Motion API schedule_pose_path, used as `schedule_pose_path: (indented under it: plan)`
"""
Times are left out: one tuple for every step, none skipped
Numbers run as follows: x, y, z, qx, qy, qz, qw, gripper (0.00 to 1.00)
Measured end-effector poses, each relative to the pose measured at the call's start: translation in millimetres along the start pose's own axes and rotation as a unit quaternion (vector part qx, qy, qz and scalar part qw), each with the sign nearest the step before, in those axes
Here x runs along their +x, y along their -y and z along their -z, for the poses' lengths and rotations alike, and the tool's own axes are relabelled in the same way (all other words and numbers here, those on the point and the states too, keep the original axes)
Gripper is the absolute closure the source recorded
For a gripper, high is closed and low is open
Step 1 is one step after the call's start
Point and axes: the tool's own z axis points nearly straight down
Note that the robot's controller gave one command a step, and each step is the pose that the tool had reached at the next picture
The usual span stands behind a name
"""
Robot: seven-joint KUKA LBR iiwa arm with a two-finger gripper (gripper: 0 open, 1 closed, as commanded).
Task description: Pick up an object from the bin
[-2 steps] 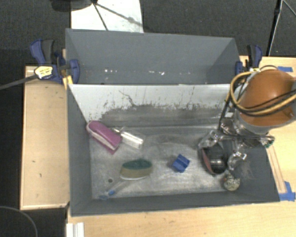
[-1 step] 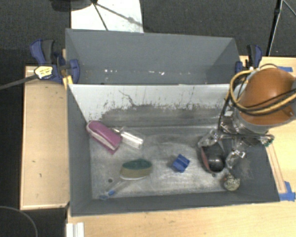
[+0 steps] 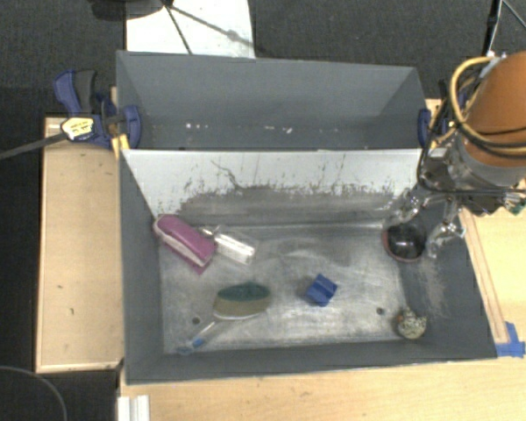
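Currently the grey metal bin (image 3: 272, 358) holds six loose things, well spread over its floor; the arm, with its orange cover (image 3: 507, 103), comes in over the right rim and hangs at the bin's right side, toward the back; the gripper (image 3: 425, 229) sits low by the right wall, directly above and against a dark, rounded, reddish-black thing (image 3: 404, 243); how far the gripper is open cannot be told, nor whether it has hold of the dark thing; the two appear to touch. Far left, near the back slope: a pink-purple oblong piece (image 3: 184, 239) lying aslant, a separate clear (image 3: 234, 250), whitish piece beside its right end. Front left of centre: a brush (image 3: 240, 297) with a dark green oval head, its thin handle running toward the front-left corner. Just right of the brush, apart from it: a small blue block (image 3: 320, 289). Front right corner, near the wall and well in front of the gripper: a small speckled ball (image 3: 411, 324).
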Motion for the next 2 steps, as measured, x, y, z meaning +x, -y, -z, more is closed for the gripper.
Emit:
schedule_pose_path:
  plan:
    - [1.3, 9.5, -60.8, -0.005, -0.0034, -0.063, 0.998, 1.0]
    - [0.7, 15.7, 41.1, 0.001, 0.0006, -0.075, 0.9972, 1.0]
